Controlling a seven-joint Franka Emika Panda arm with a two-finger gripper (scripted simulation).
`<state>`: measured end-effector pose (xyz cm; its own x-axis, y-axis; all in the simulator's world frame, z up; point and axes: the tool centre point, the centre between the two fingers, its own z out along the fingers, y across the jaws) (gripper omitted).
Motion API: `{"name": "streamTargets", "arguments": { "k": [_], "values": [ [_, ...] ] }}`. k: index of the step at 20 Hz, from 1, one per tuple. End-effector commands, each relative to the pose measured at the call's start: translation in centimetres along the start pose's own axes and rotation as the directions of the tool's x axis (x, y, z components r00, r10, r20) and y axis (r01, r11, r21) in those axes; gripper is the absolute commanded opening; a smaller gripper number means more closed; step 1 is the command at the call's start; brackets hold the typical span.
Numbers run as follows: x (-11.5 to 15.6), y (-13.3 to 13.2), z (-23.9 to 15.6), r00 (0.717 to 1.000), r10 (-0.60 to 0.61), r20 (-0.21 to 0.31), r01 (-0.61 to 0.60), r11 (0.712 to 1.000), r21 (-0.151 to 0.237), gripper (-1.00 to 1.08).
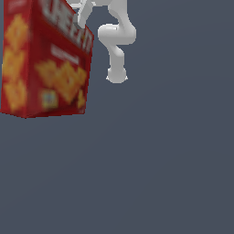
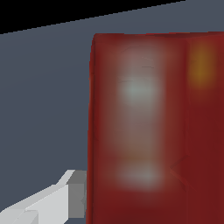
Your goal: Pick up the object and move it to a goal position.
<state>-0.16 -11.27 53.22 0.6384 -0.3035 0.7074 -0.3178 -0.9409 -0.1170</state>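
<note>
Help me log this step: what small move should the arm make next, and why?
Probably carry on toward the goal without loosening. The cracker box looks lifted and tilted, and in the wrist view a finger lies against its side. No goal marker is visible, so the direction is unclear.

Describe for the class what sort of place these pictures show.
Probably a bare simulated test scene, not a real room: a flat, featureless grey floor, a smooth white robot arm, and one red cracker box with blurry printed texture.
</note>
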Motion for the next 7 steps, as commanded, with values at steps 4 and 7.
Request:
{"name": "streamTargets", "arguments": {
  "k": [4,7],
  "values": [
    [0.95,0.46,-2.04,0.999,0.012,-0.051,-0.012,1.000,0.003,-1.00],
    [1.02,0.52,-2.26,0.998,0.013,-0.057,-0.013,1.000,0.003,-1.00]
  ]
}}
